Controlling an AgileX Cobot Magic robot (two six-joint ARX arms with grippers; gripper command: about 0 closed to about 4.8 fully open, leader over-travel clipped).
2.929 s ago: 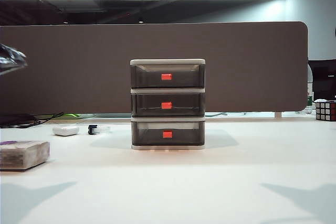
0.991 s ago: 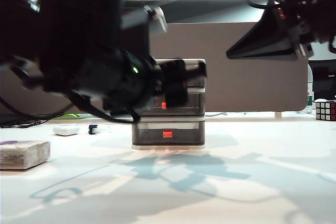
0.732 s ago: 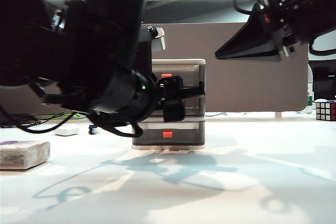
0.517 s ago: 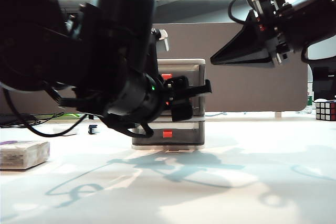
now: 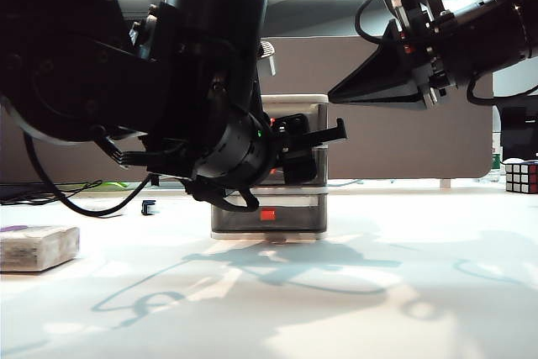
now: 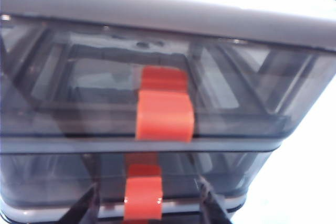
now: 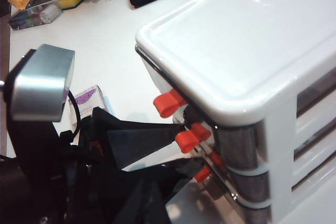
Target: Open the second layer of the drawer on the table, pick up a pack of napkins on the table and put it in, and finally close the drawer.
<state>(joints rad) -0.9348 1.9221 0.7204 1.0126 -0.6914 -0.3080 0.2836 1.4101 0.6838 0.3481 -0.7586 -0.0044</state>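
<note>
L gripper (image 6: pixel 147 211) is hovering at the cabinet (image 5: pixel 294 166) front, jaws spread either side of the 2nd drawer's (image 6: pixel 136 182) red-orange handle (image 6: pixel 143 196), not pinching yet. R gripper (image 5: pixel 340 92) is hanging above the cabinet's top-right; jaws shut. Risk: snagging the top handle (image 6: pixel 164 114) instead. Napkin pack (image 5: pixel 38 247) is lying on the table (image 5: pixel 353 308), well left of the cabinet; Rubik's cube (image 5: pixel 521 177) far right.

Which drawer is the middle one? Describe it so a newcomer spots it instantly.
Find the small white-framed cabinet standing on the white table, with the left gripper right at its front, jaws apart. It holds three stacked smoky grey drawers, each with a red-orange handle. The target is the middle drawer, the only one with a drawer both above and below it.
</note>
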